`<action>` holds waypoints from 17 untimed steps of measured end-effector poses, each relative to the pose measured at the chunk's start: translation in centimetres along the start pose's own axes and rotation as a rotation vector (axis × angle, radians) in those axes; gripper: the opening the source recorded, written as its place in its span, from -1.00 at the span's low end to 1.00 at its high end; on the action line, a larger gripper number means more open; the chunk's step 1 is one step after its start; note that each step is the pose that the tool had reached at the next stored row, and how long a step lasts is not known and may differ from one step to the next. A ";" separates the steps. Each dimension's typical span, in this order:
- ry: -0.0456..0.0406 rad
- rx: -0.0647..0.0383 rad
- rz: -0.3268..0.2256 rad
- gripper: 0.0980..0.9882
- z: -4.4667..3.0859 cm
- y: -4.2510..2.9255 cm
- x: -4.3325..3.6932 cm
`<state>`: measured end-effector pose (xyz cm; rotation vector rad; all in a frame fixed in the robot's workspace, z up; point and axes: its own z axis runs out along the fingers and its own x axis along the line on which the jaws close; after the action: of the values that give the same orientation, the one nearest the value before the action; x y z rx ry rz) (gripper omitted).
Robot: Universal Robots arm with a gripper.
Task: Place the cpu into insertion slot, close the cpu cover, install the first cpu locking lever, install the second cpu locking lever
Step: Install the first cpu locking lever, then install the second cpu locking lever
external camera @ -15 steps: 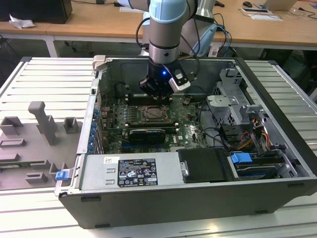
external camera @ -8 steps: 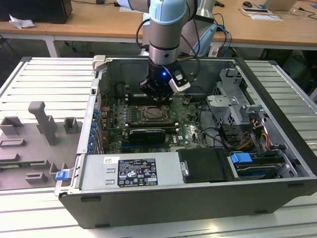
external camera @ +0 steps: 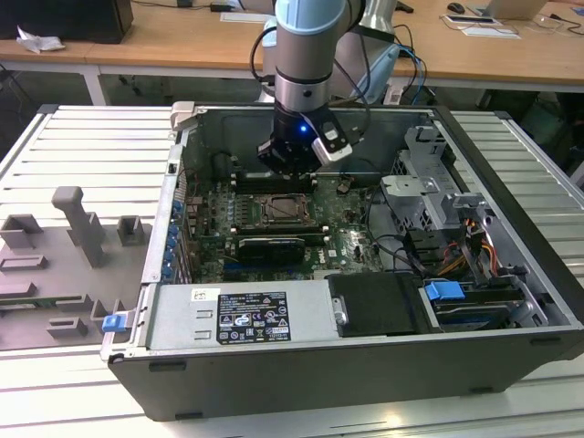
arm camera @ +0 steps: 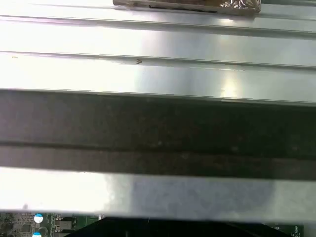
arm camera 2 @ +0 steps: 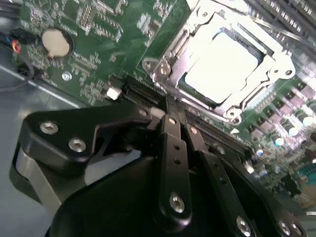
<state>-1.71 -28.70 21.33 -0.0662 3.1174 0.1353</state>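
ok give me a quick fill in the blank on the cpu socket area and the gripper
1. The cpu lies in the insertion slot, framed by the silver cpu ____.
2. The gripper hangs over the green ____ beside the socket.
3. A round coin ____ sits on the motherboard.

Missing words: cover; motherboard; battery

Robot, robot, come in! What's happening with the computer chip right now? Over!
Gripper shut, empty, just beside the socket. Cpu seated in insertion slot, cpu cover down around it. Nothing in the way.
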 end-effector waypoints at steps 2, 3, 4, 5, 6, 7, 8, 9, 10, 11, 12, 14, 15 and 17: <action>0.0001 0.000 0.000 -0.98 -0.01 -0.12 0.01; 0.0001 0.000 0.000 -0.98 -0.02 -0.19 0.01; 0.0001 0.000 0.000 -0.98 -0.02 -0.25 0.01; 0.0001 0.000 0.000 -0.98 -0.03 -0.35 0.02; 0.0001 0.000 0.000 -0.98 -0.04 -0.45 0.02; 0.0001 0.000 0.000 -0.98 -0.05 -0.50 0.02; 0.0001 0.000 0.000 -0.98 -0.05 -0.53 0.03; 0.0001 0.000 0.000 -0.98 -0.05 -0.58 0.03; 0.0001 0.000 0.000 -0.98 -0.06 -0.65 0.03; 0.0001 0.000 0.000 -0.98 -0.07 -0.79 0.04; 0.0002 0.000 0.000 -0.98 -0.08 -0.89 0.04; 0.0001 0.000 0.000 -0.98 -0.11 -1.20 0.05; 0.0001 0.000 0.000 -0.98 -0.12 -1.30 0.06; 0.0001 0.000 0.000 -0.98 -0.15 -1.63 0.07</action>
<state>-1.72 -30.34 21.33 -0.0660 3.1175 0.1350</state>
